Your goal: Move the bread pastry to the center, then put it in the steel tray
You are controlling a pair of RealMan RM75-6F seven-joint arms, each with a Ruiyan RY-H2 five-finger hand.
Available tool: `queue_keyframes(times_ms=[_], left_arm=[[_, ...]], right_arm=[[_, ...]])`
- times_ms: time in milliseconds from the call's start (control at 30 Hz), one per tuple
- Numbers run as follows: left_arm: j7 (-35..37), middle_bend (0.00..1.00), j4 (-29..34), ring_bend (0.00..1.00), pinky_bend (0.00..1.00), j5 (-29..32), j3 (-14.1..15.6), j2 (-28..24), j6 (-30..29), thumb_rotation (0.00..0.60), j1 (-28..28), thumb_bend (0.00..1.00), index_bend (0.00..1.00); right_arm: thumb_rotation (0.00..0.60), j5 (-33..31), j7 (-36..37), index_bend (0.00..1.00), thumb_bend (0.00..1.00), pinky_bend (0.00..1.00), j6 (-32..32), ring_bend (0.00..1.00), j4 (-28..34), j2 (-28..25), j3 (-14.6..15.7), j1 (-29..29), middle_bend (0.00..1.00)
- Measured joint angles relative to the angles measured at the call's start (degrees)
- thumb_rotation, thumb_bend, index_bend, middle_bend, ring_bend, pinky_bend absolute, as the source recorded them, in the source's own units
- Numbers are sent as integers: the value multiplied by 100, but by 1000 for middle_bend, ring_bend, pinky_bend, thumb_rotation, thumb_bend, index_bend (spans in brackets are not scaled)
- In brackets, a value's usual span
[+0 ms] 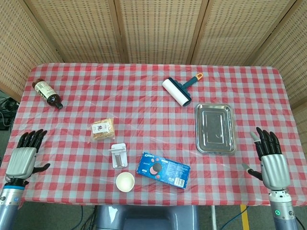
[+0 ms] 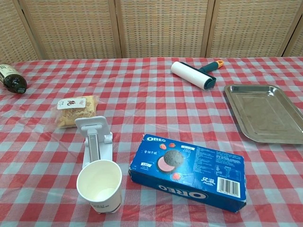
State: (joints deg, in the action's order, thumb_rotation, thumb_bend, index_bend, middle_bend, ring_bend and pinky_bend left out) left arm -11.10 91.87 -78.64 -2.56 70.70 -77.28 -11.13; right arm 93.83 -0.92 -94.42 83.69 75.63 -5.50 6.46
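On the bench point(image 1: 144, 96), the bread pastry point(image 1: 102, 129) lies left of centre, with the phone stand point(image 1: 118, 155) just in front of it and the paper cup point(image 1: 125, 181) nearer the front edge. The Oreo box point(image 1: 163, 169) lies right of the cup. The steel tray point(image 1: 215, 128) sits at the right, the lint roller point(image 1: 178, 90) behind it to the left. The bottle point(image 1: 47, 93) lies at the far left.
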Motion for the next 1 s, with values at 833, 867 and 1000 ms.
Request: queue_keyframes(times_ms=[833,867,1000], left_arm=[[-1236,0,-471,0,0,2690,-1057,604,2907,600,-2514,134,0],[-1334,0,-530,0,0,2821,-1066,686,2952,600,-2608,134,0],[-1707,0,-778,0,0,3377,-1078,1025,3103,600,-2992,137,0]], right_arm=[[600,-262,392,21,84,0,132,0,23,-147,-108,19,0],[600,-278,423,23,84,0,133,0,19,-155,-114,17,0],[600,-299,517,26,84,0,144,0,-4,-174,-126,18,0]])
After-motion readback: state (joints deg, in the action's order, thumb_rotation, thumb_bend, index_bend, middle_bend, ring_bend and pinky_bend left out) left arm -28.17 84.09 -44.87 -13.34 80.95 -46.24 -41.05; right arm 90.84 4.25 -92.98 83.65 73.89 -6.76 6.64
